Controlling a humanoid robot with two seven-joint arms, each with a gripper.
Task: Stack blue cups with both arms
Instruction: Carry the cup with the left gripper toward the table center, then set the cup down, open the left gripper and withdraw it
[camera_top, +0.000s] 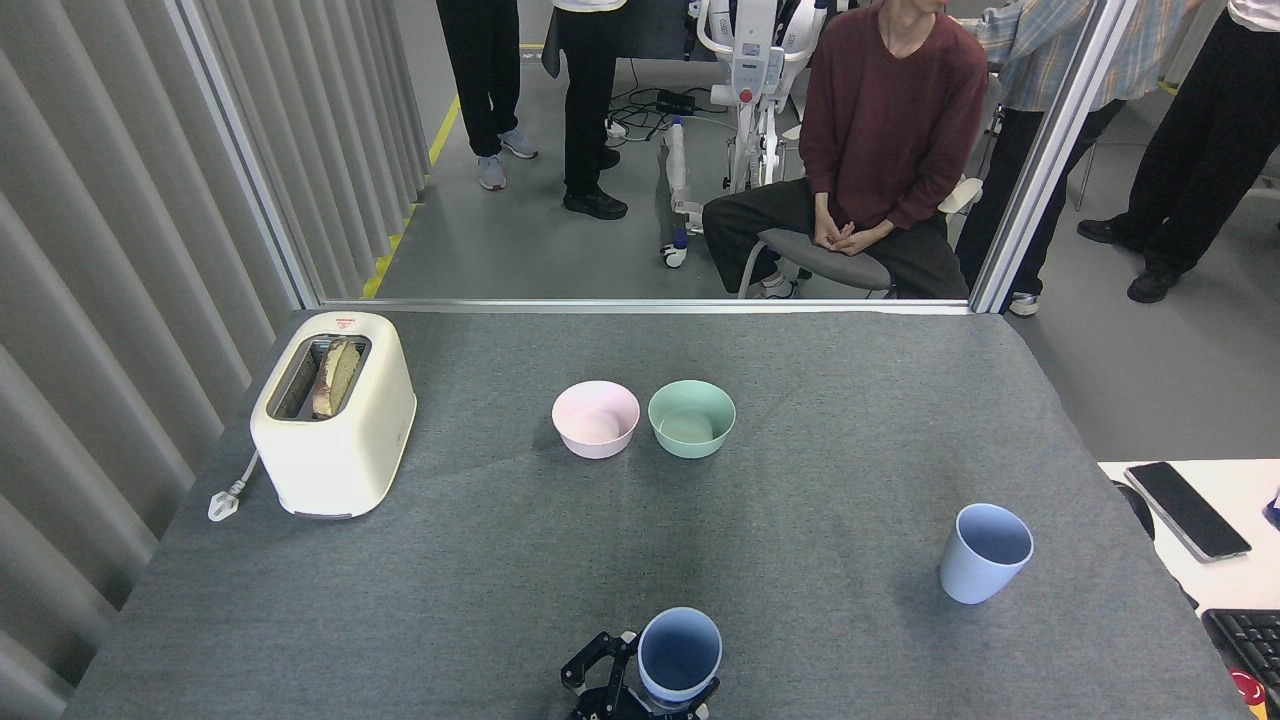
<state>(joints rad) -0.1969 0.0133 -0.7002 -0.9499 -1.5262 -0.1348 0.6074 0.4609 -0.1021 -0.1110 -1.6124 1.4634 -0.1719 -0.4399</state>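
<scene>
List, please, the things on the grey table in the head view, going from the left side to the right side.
Toaster → pink bowl → blue cup held in the left gripper at the near edge → mint green bowl → second blue cup standing alone.

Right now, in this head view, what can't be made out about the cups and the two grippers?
- Left gripper: cut off by the bottom edge; its fingers around the held blue cup are mostly in frame.
- Held cup's base: hidden by its own rim and the gripper.
- Right gripper: not in view at all.
- Far side of the standing blue cup: hidden by its own wall.
</scene>
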